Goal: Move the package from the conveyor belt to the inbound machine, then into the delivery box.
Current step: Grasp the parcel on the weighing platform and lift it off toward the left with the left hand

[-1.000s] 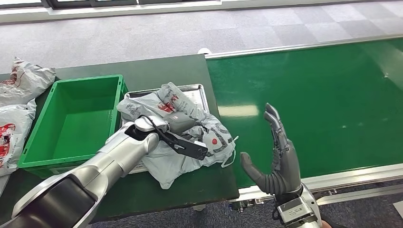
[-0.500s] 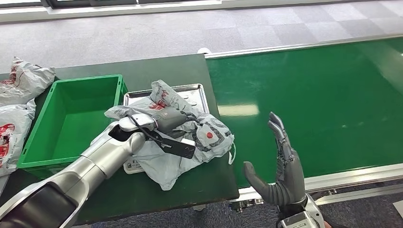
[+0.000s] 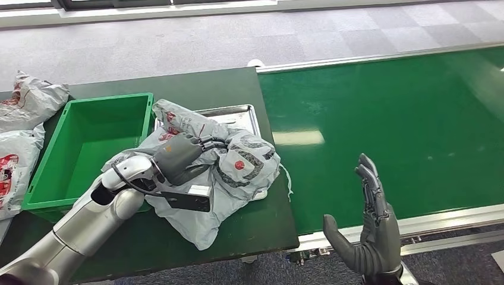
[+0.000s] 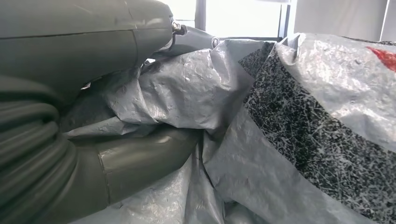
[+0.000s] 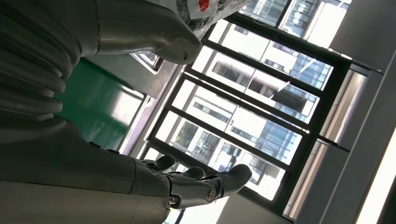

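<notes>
A crumpled grey plastic package point(image 3: 238, 169) with red and black print lies over the silver tray of the inbound machine point(image 3: 241, 114), on the dark green table. My left hand point(image 3: 178, 155) grips the package from its left side, bunching the plastic. Up close in the left wrist view, the thumb point(image 4: 140, 161) and fingers point(image 4: 116, 37) pinch grey folds of the package point(image 4: 299, 116). My right hand point(image 3: 365, 237) stands open and upright at the near edge of the green conveyor belt point(image 3: 386, 119), holding nothing; its spread fingers point(image 5: 205, 182) show against windows. The green delivery box point(image 3: 89, 148) sits left of the tray.
Two more grey packages point(image 3: 24, 130) lie at the table's far left, beside the box. The belt's metal rail point(image 3: 440, 222) runs along its near edge, just past my right hand. Grey carpet lies beyond the table.
My left hand has pulled the package leftward toward the green box, lifting and bunching it. My right hand has drawn back toward me and lower in the picture.
</notes>
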Motion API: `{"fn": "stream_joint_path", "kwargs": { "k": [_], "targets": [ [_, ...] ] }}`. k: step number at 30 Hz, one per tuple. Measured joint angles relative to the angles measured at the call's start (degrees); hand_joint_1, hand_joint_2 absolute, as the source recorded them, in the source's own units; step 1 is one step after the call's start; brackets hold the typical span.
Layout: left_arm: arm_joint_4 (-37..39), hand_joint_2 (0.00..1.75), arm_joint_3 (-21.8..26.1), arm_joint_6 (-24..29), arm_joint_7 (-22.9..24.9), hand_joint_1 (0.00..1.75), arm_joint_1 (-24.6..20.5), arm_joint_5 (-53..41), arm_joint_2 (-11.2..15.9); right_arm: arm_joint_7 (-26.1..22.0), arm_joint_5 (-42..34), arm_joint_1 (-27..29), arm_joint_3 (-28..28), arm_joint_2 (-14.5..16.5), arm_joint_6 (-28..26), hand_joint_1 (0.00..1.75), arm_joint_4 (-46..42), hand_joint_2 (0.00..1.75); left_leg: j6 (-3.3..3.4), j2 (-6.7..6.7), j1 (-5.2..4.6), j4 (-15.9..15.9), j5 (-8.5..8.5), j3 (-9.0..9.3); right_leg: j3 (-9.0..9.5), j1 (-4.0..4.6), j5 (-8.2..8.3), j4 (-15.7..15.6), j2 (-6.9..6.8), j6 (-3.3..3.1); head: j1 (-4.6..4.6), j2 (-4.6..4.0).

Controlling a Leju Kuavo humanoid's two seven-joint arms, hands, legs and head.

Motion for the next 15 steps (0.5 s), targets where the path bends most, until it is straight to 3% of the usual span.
{"fn": "stream_joint_path", "kwargs": {
  "k": [9,15],
  "targets": [
    [-2.2,1.75,7.4,7.0,5.1,1.75,3.2,-9.5,2.4,0.8,1.7,1.8,-0.1,0.0,0.7,0.00,-2.1,1.75,-0.01,0.01,0.05,0.0,0.01,0.00,-0.04,0.06,0.00,0.0,0.03,-0.02,0.00,0.00],
    [6.6,1.75,15.3,8.2,7.3,1.75,-1.1,-14.1,4.1,1.2,2.0,1.9,-0.4,0.0,2.1,0.00,-2.5,1.75,-0.14,0.06,0.16,0.0,0.09,0.00,-0.08,0.18,0.05,0.0,0.08,-0.11,-0.01,0.00]
  ]
}}
